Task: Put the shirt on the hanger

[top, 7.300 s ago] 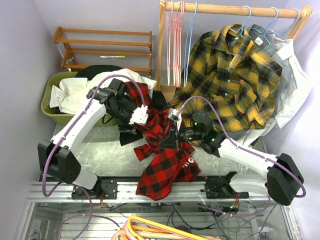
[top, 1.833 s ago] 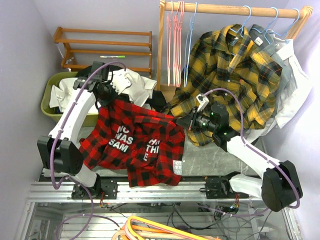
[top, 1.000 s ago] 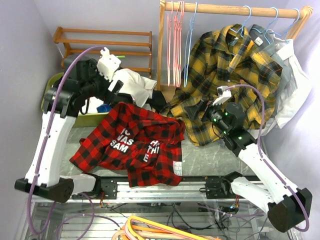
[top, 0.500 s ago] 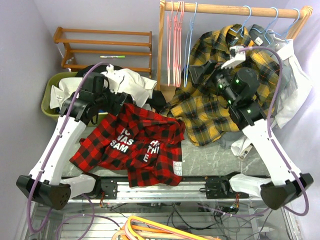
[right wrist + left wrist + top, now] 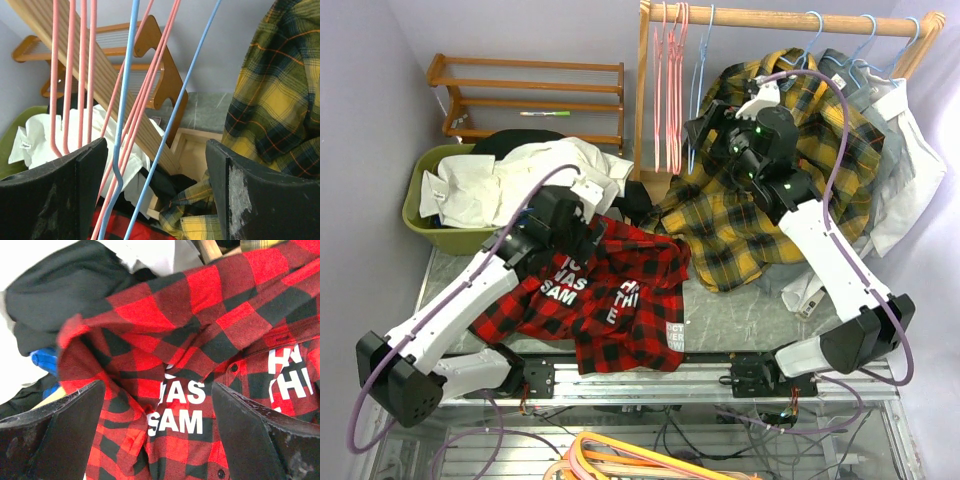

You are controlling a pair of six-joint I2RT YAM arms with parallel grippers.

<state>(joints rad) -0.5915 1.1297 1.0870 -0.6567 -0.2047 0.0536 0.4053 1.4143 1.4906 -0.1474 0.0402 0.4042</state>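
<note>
The red-and-black plaid shirt (image 5: pixel 610 290) lies spread on the table, front up, white letters showing. In the left wrist view the shirt (image 5: pixel 200 330) fills most of the frame. My left gripper (image 5: pixel 588 238) hovers open over its upper left part, and the letters sit between the left gripper's (image 5: pixel 159 390) jaws. The light-blue hanger (image 5: pixel 698 90) hangs on the wooden rail beside the pink ones. My right gripper (image 5: pixel 700 128) is raised to it, jaws apart. In the right wrist view the hanger's (image 5: pixel 173 115) blue wires run between the right gripper's (image 5: pixel 156 150) jaws, untouched.
Pink hangers (image 5: pixel 670 90) hang just left of the blue one. A yellow-and-black plaid shirt (image 5: pixel 770 200) and a white shirt (image 5: pixel 910 170) hang from the rail (image 5: pixel 780 18). A green bin (image 5: pixel 420 215) with white clothes (image 5: pixel 520 175) stands at the left, a wooden shelf (image 5: pixel 525 95) behind.
My right arm rose from the table to the hangers on the rail, its jaws opened and now starting to close. My left arm swung down from the bin to over the shirt. The shirt went from bunched up to spread on the table.
</note>
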